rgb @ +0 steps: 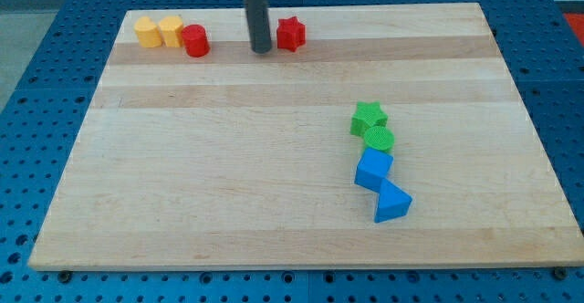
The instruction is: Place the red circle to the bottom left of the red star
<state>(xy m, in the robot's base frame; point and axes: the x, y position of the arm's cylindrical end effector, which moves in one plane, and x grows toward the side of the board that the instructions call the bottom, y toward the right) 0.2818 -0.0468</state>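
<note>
The red circle [195,40] sat near the bench's top edge, toward the view's left, touching the right-hand one of two yellow blocks. Those were a yellow block [172,30] right beside it and a second yellow block [147,30] at the left end of the row; their exact shapes were hard to make out. The red star [290,33] stood well to the view's right of the circle, at nearly the same height along the top edge. My tip [262,49] rested between the two red pieces, just beside the star's left side and apart from the circle. There was no gripper on the arm, only the dark rod, so nothing was clamped.

Lower on the wooden bench [228,175], toward the view's right, a chain of four blocks ran downward: a green star [368,118], a green circle [380,140] touching it, a blue block [373,170] below that, and a blue triangle-like block [392,202] at the bottom.
</note>
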